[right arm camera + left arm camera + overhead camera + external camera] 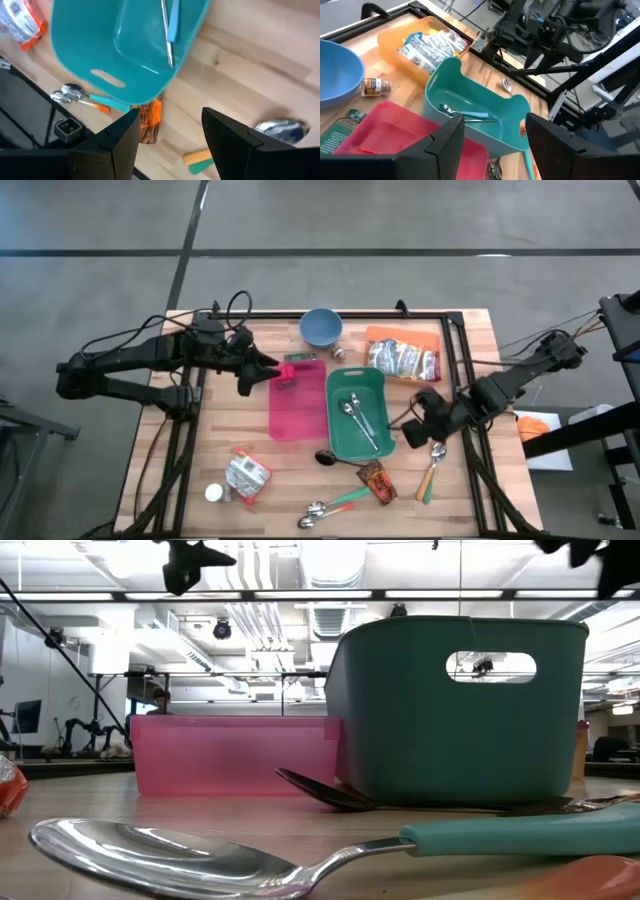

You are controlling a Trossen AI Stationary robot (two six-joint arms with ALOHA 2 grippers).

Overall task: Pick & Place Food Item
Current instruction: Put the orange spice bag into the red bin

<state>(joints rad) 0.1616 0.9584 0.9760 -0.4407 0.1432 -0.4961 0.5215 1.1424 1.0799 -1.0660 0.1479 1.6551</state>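
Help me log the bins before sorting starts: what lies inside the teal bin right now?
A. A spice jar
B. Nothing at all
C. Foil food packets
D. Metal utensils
D. In the high view, metal utensils lie inside the teal bin; the foil packets sit in the orange tray instead, and the spice jar rests on the table beside the blue bowl.

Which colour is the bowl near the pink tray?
The bowl is blue; the high view shows it best.
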